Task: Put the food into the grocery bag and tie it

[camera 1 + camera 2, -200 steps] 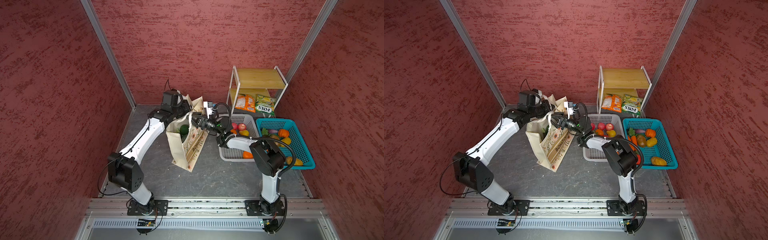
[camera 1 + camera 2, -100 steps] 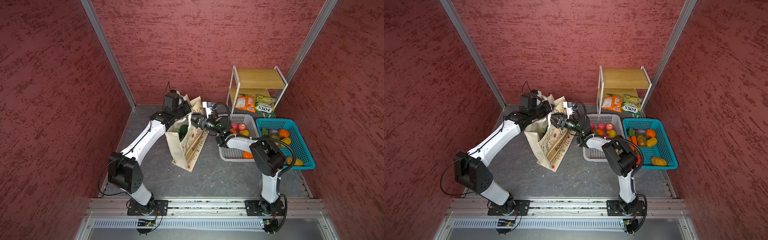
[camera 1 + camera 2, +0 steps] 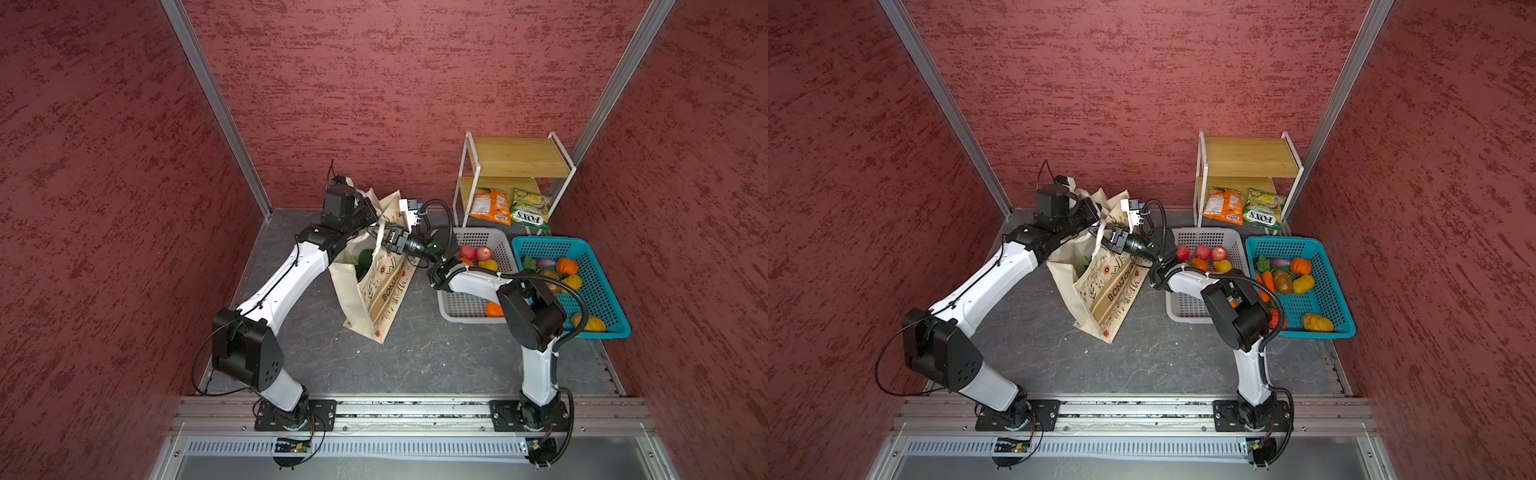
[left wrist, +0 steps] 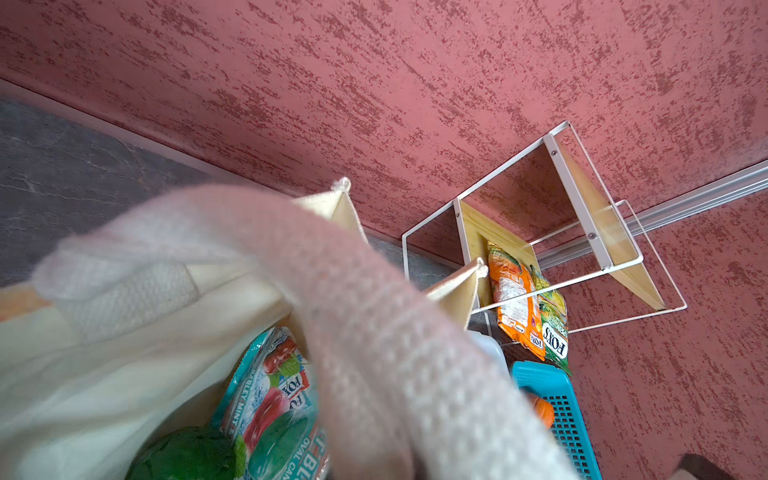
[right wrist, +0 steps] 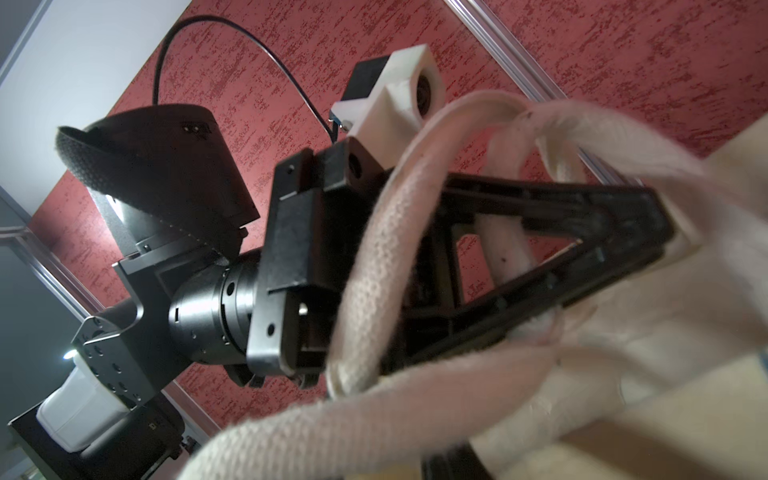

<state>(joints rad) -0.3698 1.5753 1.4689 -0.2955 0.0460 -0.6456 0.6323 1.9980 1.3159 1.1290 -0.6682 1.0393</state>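
Bag (image 3: 376, 303): cream cloth tote with a flower print and a tan lettered band. It stands on the grey floor (image 3: 415, 353) between the two arms, leaning, with its mouth open. In both top views it sits just left of the grey basket (image 3: 478, 232).
Contents of bag: a dark green vegetable (image 3: 365, 258) shows in the mouth. The left wrist view shows a teal-and-red packet (image 4: 270, 399) lying beside it inside.
Straps (image 5: 374, 257): long and cream, looped loosely above the bag's mouth and around the left gripper's fingers. One strap crosses close in front of the left wrist camera, blurred.
Left gripper (image 5: 660, 228): at the far rim of the bag. Its fingers are brought together tip to tip, with the tips against cream cloth. Whether any cloth is pinched between them cannot be told.
Right gripper (image 3: 384, 239): reaches in from the right over the bag's mouth, just beside the left gripper, with a strap hanging by its tip. It is partly open and closing; whether it has hold of the strap cannot be told.
Grey basket: holds small red apples (image 3: 468, 252) and oranges.
Blue basket (image 3: 552, 245): beside the grey one, with mixed produce in it.
Shelf (image 3: 519, 156): wood boards on a white frame, in the back right corner. An orange packet (image 3: 490, 205) and a green packet (image 3: 530, 212) lean at its lower level.
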